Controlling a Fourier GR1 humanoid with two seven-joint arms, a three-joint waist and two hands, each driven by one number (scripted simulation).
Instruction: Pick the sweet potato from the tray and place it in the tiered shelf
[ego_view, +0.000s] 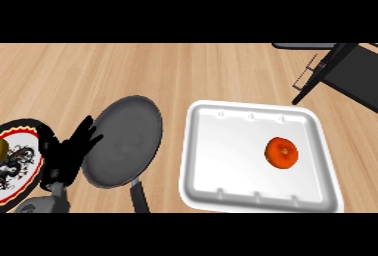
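Orange sweet potato (281, 152): lying right of centre in white plastic tray (221, 150), untouched. Left hand (74, 150) resting open over dark grey pan (125, 140); right hand unseen. Best approached from above, fingers closing round its middle, before carrying toward black tiered shelf (347, 70).

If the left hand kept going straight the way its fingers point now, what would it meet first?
The left hand, fingers open, points up and right toward the dark frying pan. It would likely meet the pan's rim first, though their relative height is unclear from this view.
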